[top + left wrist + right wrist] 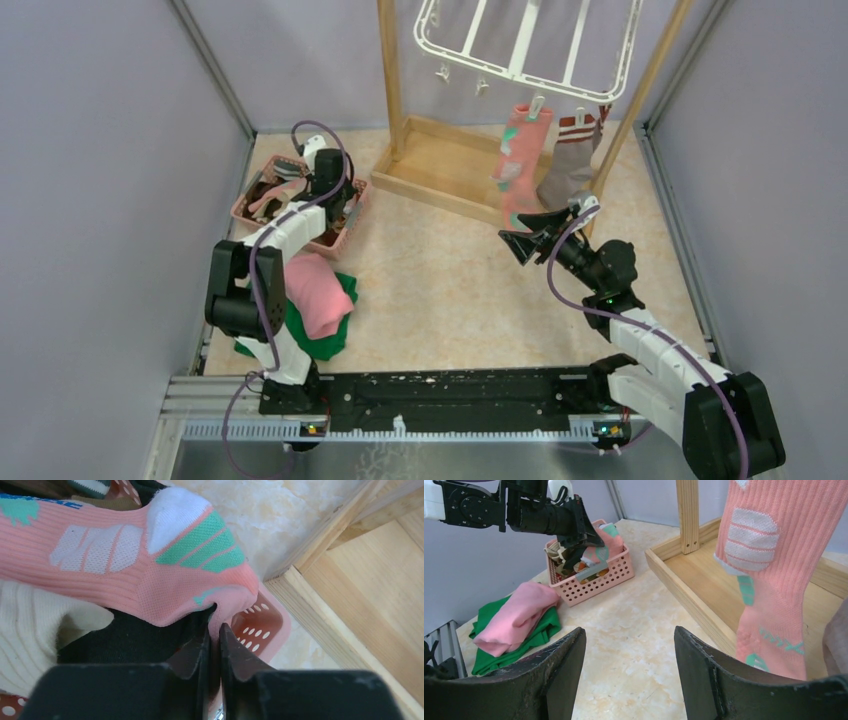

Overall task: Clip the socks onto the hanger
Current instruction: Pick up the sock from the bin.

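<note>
In the pink basket (272, 630) lies a salmon pink sock (125, 565) with teal and white shapes. My left gripper (215, 630) is shut on that sock's edge, a fold of pink fabric pinched between its fingertips. Cream (25, 630) and dark (135, 640) socks lie beneath it. The white hanger (530, 40) hangs from the wooden stand. Two socks are clipped to the hanger: another salmon pink sock (522, 165) and a grey-brown one with a striped cuff (570, 165). My right gripper (520, 238) stands open just below and left of them, holding nothing.
The wooden frame stand (440, 175) has a base tray beside the basket (245, 205). A pink cloth (318, 290) lies on a green cloth (330, 340) near my left arm's base. Grey walls close in on both sides.
</note>
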### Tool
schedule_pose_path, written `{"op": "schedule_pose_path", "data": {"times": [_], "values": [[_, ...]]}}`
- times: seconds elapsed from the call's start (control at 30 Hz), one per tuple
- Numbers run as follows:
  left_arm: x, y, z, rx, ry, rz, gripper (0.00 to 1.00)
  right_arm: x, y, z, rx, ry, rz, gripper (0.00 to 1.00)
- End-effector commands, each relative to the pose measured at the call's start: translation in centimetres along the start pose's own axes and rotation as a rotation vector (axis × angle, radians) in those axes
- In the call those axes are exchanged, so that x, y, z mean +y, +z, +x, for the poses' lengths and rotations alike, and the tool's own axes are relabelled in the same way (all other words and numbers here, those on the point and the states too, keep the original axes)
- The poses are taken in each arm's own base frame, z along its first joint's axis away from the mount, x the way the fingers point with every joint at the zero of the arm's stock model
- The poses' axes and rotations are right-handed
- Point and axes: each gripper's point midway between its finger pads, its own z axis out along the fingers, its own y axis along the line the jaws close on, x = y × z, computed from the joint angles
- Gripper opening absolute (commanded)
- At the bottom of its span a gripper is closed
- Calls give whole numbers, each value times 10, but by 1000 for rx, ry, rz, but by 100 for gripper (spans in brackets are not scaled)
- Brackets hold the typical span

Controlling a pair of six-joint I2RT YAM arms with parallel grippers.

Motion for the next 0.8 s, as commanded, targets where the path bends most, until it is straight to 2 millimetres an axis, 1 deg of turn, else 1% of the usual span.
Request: {"op": "schedule_pose_path", "data": {"times": [0.0,0.07,0.2,0.27,0.33,0.4,0.43,0.5,0.57,0.63,0.7,0.77], "values": [[-4,-15,-32,-73,21,22,8,6,2,-16,-44,-28,-18,65],[-10,-29,-53,-141,39,62,0,6,2,-16,-44,-28,-18,65],[-6,-64,-90,-267,79,81,0,6,3,-16,-43,-26,-20,65],[-5,-82,-104,-326,95,98,0,6,3,-16,-43,-26,-19,65],[-7,-100,-117,-378,106,133,0,6,3,-16,-43,-26,-19,65],[-14,-114,-123,-403,125,197,0,6,3,-15,-41,-26,-22,65],[-22,-121,-124,-413,148,250,0,7,3,-16,-41,-27,-25,65],[-44,-139,-121,-429,217,407,0,8,3,-16,-41,-27,-31,65],[-71,-161,-114,-445,296,602,0,10,3,-17,-41,-31,-46,65],[-88,-180,-104,-441,358,749,0,12,3,-17,-40,-32,-58,65],[-99,-196,-96,-427,393,860,0,15,3,-17,-41,-33,-72,65],[-102,-209,-93,-431,406,911,0,17,3,-17,-42,-30,-85,65]]}}
